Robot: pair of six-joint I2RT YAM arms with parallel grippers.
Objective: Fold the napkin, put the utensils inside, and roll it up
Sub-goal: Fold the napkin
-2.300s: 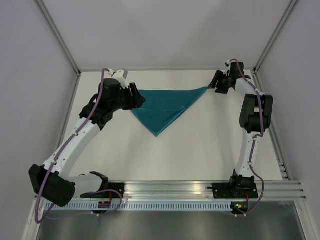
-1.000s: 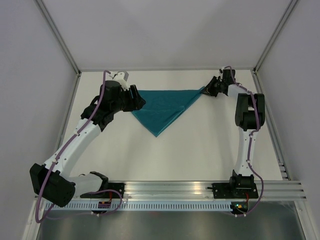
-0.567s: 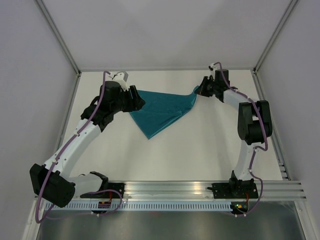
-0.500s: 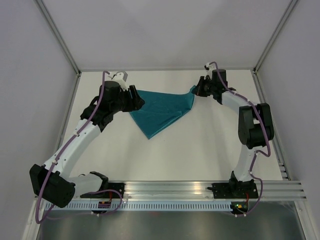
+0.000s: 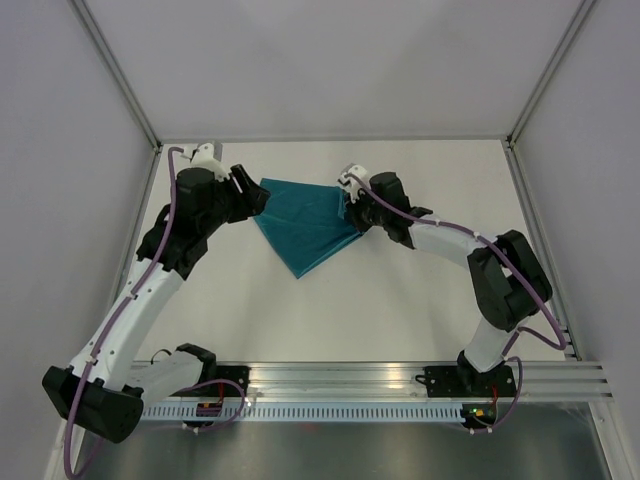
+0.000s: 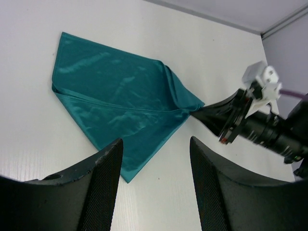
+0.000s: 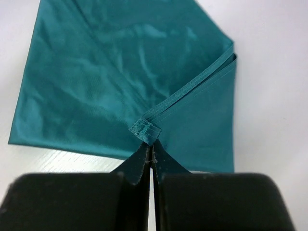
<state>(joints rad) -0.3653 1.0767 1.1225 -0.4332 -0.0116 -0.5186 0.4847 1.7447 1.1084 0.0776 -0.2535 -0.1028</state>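
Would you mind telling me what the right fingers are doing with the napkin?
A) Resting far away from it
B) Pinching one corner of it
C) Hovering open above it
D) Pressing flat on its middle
B: in the right wrist view the right fingers are shut on a bunched corner of the napkin.

White matte surface (image 5: 400, 300); one item lies on it: teal napkin (image 5: 300, 220), folded into layers, upper centre-left of overhead frame, one corner bunched.
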